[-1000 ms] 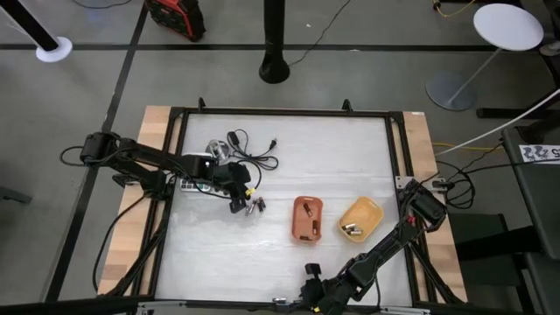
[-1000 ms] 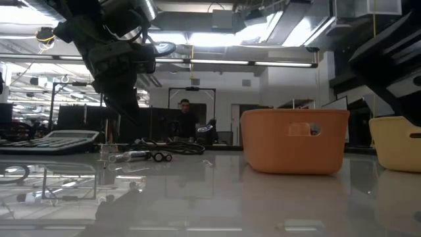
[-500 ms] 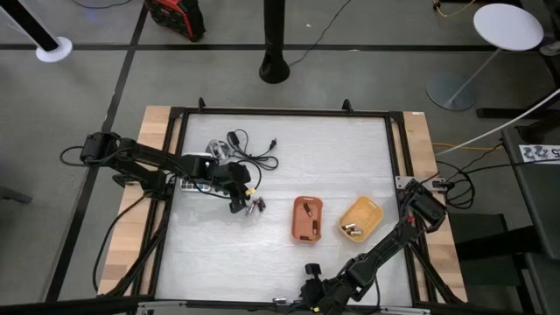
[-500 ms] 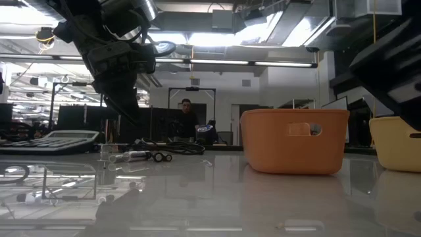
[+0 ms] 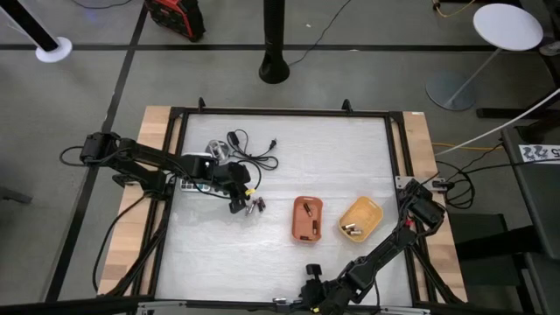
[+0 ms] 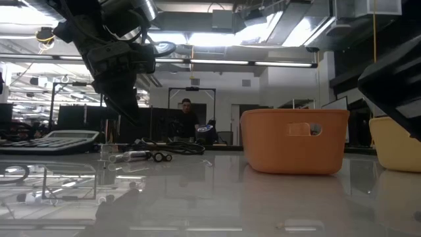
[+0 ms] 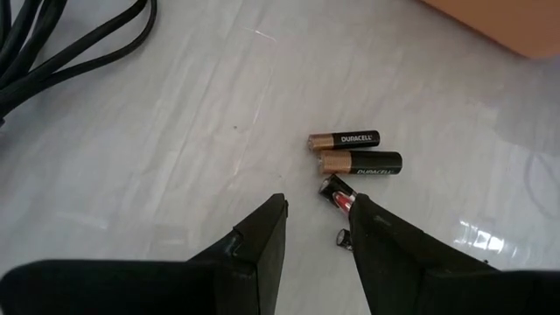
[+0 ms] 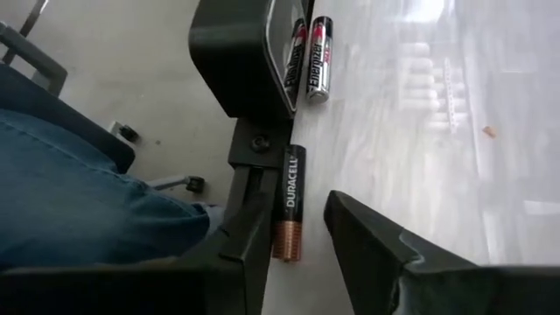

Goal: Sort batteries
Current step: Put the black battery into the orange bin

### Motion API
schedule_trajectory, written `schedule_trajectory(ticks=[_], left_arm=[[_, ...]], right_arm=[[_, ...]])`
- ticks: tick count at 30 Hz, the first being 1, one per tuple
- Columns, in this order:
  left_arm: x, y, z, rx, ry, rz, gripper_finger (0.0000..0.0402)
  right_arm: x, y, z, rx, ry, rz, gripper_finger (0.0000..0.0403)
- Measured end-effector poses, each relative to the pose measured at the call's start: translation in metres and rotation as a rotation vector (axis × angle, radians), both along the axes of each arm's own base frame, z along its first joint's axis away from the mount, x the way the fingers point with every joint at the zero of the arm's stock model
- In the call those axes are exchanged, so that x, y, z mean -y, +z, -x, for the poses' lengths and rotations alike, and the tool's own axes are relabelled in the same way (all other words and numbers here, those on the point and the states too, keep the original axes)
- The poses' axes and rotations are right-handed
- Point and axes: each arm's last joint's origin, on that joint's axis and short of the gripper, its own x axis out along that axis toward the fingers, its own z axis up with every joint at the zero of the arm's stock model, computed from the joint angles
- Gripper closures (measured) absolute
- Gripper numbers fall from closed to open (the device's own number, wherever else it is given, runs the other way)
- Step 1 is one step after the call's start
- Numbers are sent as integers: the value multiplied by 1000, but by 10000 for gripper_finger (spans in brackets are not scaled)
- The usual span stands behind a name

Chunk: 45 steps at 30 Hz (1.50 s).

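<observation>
Nothing on the table has shifted since 1 second ago. The left gripper (image 7: 317,226) hangs open and empty over small batteries (image 7: 354,160), seemingly lining up a pick. The right gripper (image 8: 297,229), open, straddles a stray Duracell battery (image 8: 289,203) at the table's edge.

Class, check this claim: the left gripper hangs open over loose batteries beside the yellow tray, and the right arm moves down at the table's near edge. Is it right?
Not quite. The batteries lie beside the black cable, well away from the yellow tray, as the high view shows. The rest holds: the left gripper hangs open over them, and the right gripper moves down at the near edge.
</observation>
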Motion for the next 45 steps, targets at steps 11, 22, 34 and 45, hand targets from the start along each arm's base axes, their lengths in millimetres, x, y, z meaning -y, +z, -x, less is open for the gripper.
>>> schedule_trajectory(ticks=[11,22,34,45], left_arm=[[0,0,0,0,1,0,284],[0,0,0,0,-3,-2,284],[0,0,0,0,-4,-3,284],[0,0,0,1,-2,-1,284]], right_arm=[[11,-4,-4,-16,-44,66,337],[14,-2,-10,5,-55,42,379],[25,35,-4,46,-88,112,388],[66,79,3,-16,-183,263,383]])
